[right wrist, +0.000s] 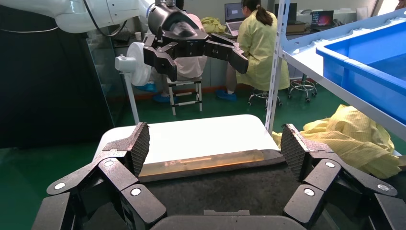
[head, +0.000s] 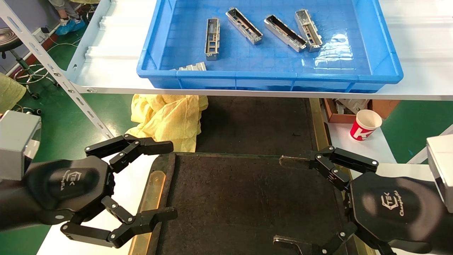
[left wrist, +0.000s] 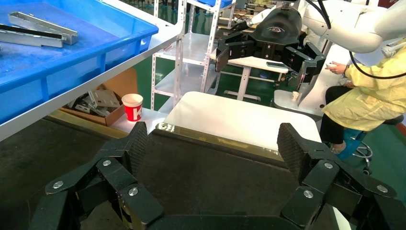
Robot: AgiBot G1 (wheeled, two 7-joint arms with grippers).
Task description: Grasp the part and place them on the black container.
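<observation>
At the near left, over the black container's [head: 247,198] left edge: left gripper [head: 166,180], fingers [head: 155,146] spread wide, nothing between them, hovering beside the brass-coloured strip [head: 153,191]. Seen from the left wrist: same spread fingers [left wrist: 136,143] above the dark felt surface [left wrist: 201,167], with a white table top [left wrist: 239,117] beyond its far edge.

Behind the left gripper, on the lower level: crumpled yellow checked cloth [head: 170,117], lying against the dark mat just past the container's far edge.

On the white shelf [head: 106,60] above and farther back: blue plastic bin [head: 382,46], holding five silver-grey metal channel parts. From left: one part [head: 193,66] tight against the bin's near wall, mostly hidden by it; one part [head: 212,38] lying roughly lengthwise; then a slanted part [head: 244,25]; another slanted part [head: 285,32]; and a rightmost part [head: 308,24], its near end touching or nearly touching the neighbour's. All in the bin, none on the black container, well apart from both grippers.

Below the shelf to the right: red and white paper cup [head: 365,124], upright, just beside a brown cardboard box [head: 339,115] of metal pieces.

At the near right, over the container's right edge: right gripper [head: 286,202], fingers [head: 295,162] also spread wide and empty. From the right wrist: spread pads [right wrist: 140,146] above the felt and the opposite brass strip [right wrist: 206,160].
</observation>
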